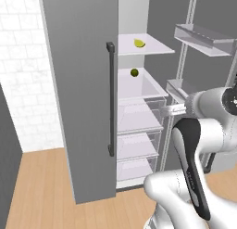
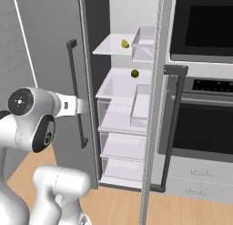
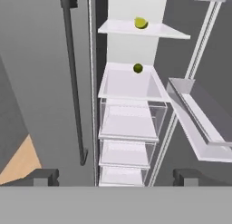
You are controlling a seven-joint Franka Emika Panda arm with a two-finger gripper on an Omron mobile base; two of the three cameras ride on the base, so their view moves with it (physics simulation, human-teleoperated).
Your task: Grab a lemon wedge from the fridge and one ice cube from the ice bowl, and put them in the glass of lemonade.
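Nearest the lens, two dark fingertips (image 3: 44, 177) at the bottom corners of the hand view, set as wide apart as possible, nothing between them: hand (image 3: 118, 177) fully open and empty. Beyond them, straight ahead, the open fridge (image 1: 78, 107), its shut left door a grey slab down the left of the frame with a long dark bar handle (image 3: 72, 78) running top to bottom.

Up at the top centre of the hand view, lemon wedge (image 3: 141, 23) on the top white shelf (image 3: 122, 29), toward the back, lying alone. Same wedge in the upper middle of the left base view (image 1: 139, 43) and the upper middle of the right base view (image 2: 124, 43). So: ahead of the hand, well above its line of sight, and well apart from it still. One shelf lower, near frame centre, a small dark green round fruit (image 3: 137, 68) at the back of a white tray (image 3: 129, 85); not the target. Clear drawers (image 3: 129, 121) stacked below that.

Opened right door's shelf bins (image 3: 195, 123) jutting in from the right of the frame. Judged requirement for the next move: raise and push forward into the gap, keeping left of those bins and above the green fruit. Long axis of the wedge too small to read from this range.
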